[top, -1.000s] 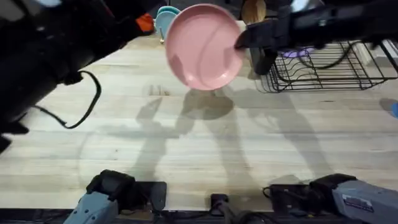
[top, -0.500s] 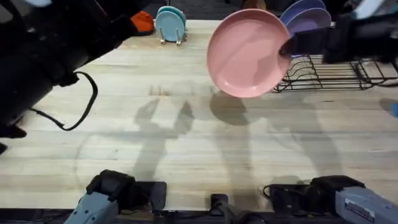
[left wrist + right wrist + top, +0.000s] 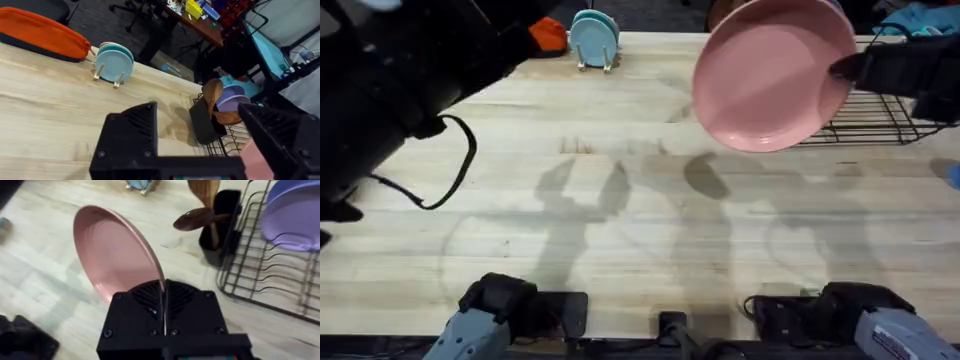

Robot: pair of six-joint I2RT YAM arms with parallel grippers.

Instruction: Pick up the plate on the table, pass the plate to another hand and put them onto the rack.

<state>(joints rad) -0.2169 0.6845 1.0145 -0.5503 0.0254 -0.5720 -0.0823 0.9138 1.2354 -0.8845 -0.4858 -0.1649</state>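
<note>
- The left arm (image 3: 390, 90) is looming large and dark over the table's (image 3: 620, 230) left side in the overhead view, a black cable (image 3: 445, 165) looping beneath it.
- The left gripper (image 3: 200, 145) is hanging high above the wood with its fingers apart and nothing between them, as its wrist view shows.
- An orange pouch (image 3: 42, 32) is lying along the table's far edge, just beside teal plates (image 3: 592, 38) that are standing upright in a small wooden stand (image 3: 107, 80).
- The plate (image 3: 775, 72) is hanging tilted in the air, clear of the table, right of centre and overlapping the rack's (image 3: 880, 112) near end in the overhead view; its shadow is falling on the wood below.
- The right gripper (image 3: 162, 302) is clamping the plate's rim, its fingers pressing together on the thin edge, with the plate's face turned sideways in its wrist view.
- The rack is sitting at the table's far right, a lavender plate (image 3: 295, 215) standing in its wire slots.
- A black cup (image 3: 220, 222) at the rack's end is holding wooden utensils (image 3: 200, 207).
</note>
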